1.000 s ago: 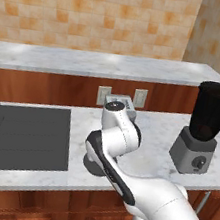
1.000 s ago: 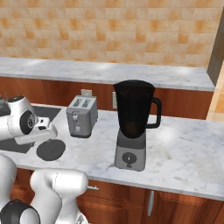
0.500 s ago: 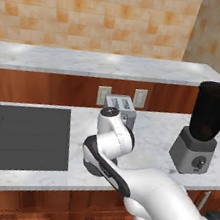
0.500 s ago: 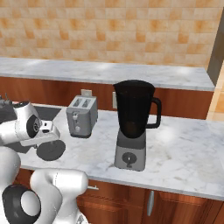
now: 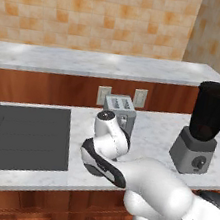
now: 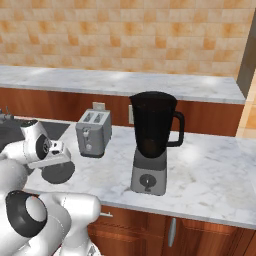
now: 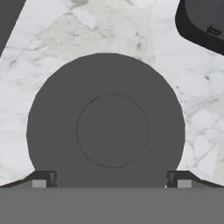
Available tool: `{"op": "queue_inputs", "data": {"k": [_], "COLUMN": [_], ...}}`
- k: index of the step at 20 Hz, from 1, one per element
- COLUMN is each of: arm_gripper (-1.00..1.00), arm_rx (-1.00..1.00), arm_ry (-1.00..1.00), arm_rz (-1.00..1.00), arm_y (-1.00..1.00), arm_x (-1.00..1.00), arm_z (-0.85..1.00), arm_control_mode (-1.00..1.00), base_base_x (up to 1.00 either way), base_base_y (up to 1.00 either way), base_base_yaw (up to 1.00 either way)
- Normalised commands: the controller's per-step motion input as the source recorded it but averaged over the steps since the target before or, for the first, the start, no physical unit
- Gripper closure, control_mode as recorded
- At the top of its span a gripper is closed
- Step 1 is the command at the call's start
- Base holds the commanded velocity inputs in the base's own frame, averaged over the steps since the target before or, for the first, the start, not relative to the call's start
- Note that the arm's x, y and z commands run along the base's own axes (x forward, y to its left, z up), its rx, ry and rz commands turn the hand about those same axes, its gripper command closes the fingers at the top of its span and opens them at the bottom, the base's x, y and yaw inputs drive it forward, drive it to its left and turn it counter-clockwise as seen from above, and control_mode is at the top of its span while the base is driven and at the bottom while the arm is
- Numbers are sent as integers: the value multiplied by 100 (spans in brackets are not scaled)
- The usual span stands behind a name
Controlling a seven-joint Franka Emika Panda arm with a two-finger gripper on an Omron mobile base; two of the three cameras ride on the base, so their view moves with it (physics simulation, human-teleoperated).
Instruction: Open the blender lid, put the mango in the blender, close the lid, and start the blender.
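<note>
The blender point(image 5: 204, 129) point(image 6: 152, 141) stands at the right of the marble counter, its dark jar open at the top. The blender lid point(image 7: 105, 127) point(image 6: 58, 173), a flat round dark disc, lies on the counter left of the toaster. My gripper point(image 7: 111, 179) hangs directly above the lid and points down at it. It is open, with one fingertip point(image 7: 43, 178) at each side of the disc's near edge and nothing held. In the right base view the hand point(image 6: 44, 148) sits just above the lid. The mango is out of view.
A grey two-slot toaster point(image 5: 121, 109) point(image 6: 93, 132) stands by the back wall, right behind the hand; its dark base point(image 7: 203, 22) shows close to the lid. The dark sink point(image 5: 22, 133) lies left of the lid. A raised marble ledge point(image 6: 125, 82) runs along the back.
The hand has sunk a little over the lid, and the toaster behind the arm has come into sight. The jaws stayed open. The blender has not moved.
</note>
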Motion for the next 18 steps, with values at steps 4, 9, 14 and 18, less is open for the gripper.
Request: {"op": "queue_inputs", "data": {"k": [4,9,14,18], "arm_gripper": [-100,-100,-100,-100], "arm_rx": [0,0,0,0], "arm_ry": [1,4,4,6], "arm_rz": [0,0,0,0], "arm_y": [0,0,0,0], "arm_x": [19,21,18,8], "arm_z": [-22,-34,-38,-49], "arm_control_mode": [-100,-100,-100,-100], "base_base_x": [0,0,0,0], "base_base_y": [0,0,0,0], "base_base_yaw": [0,0,0,0]}}
